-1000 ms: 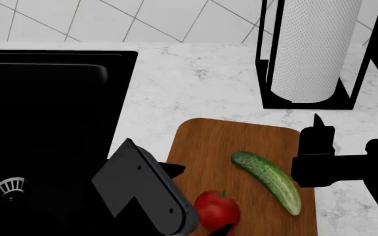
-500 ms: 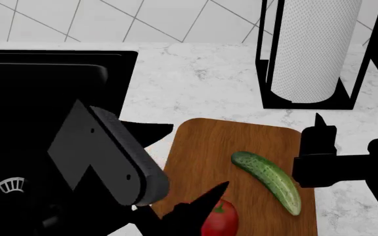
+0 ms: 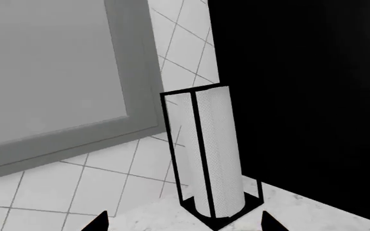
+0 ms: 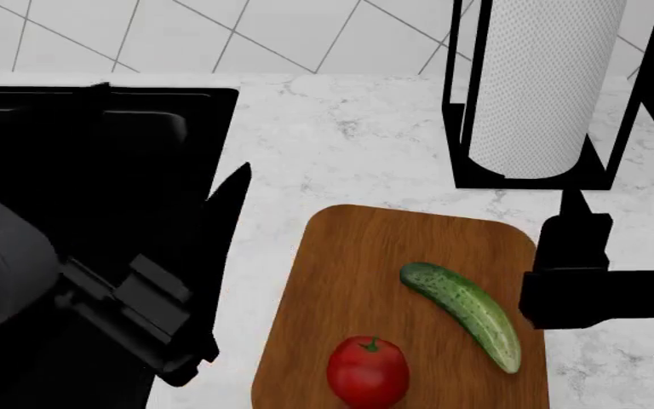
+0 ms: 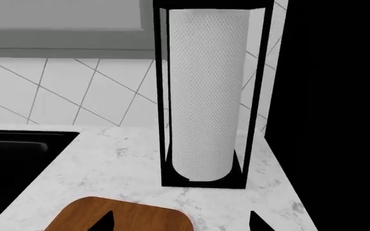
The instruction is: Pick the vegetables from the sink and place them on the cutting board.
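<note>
A: what else is there?
B: paper towel roll upright in a black wire holder at 1 o'clock, white marble counter, diagonal tile backsplash behind, approx 12.

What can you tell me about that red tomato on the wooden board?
The tomato is round, glossy and bright red, with a small green stem on top. It sits upright near the front end of the reddish-brown cutting board, resting on the wood. The cucumber lies close by on the same board without touching it. Nothing grips it, and it looks whole.
</note>
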{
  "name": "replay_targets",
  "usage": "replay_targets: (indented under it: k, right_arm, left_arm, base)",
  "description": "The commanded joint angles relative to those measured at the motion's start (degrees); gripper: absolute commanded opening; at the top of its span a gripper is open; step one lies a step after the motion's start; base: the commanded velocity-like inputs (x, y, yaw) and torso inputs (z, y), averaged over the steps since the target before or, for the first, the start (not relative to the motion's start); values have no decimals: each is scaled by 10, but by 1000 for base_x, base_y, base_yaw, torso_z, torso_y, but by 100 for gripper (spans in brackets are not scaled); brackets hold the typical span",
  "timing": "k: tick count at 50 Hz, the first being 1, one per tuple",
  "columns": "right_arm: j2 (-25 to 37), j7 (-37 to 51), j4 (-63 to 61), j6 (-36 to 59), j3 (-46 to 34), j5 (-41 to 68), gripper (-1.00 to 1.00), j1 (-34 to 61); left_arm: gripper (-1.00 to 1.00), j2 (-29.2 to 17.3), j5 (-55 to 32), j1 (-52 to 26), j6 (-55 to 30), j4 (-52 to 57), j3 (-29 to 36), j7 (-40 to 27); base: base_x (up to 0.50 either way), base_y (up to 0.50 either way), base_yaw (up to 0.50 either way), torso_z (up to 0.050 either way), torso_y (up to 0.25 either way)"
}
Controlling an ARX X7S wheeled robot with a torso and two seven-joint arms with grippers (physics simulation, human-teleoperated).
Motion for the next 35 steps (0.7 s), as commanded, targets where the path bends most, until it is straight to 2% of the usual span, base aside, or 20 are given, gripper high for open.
replay_targets:
  k: [1,7,11,14,16,19,21,33,35]
  right_arm:
    - [48,14,-65,-65,111,34,100,-98]
    - [60,22,-104,-78,200,61,100,-155]
    - [53,29,-125,-72,263,75,100,-190]
    - [44,35,-138,-63,312,89,100,-212]
    - [39,41,-145,-55,342,99,100,-224]
    - [34,49,-155,-47,378,115,100,-235]
    - [29,57,-168,-45,408,134,100,-239]
    - [-9,82,-197,-17,543,202,100,-262]
    - [-12,83,-199,-12,559,211,100,-264]
  left_arm:
    - [100,-30,-37,4,24,71,-41,-81]
    - [100,-50,-78,5,44,108,-65,-123]
    - [100,-76,-131,-15,69,148,-90,-168]
    - [100,-78,-154,-25,67,152,-114,-179]
    - [100,-57,-181,-26,35,152,-156,-188]
    - [100,29,-282,-19,-97,152,-301,-234]
    - [100,72,-347,-26,-156,152,-360,-276]
    - [100,132,-550,-98,-208,152,-431,-462]
    - [100,131,-556,-103,-208,152,-434,-464]
  base:
    - [0,0,0,0,0]
    - [0,0,0,0,0]
    - [0,0,0,0,0]
    - [0,0,0,0,0]
    - [0,0,0,0,0]
    - [0,0,0,0,0]
    - [0,0,0,0,0]
    - [0,0,0,0,0]
    - [0,0,0,0,0]
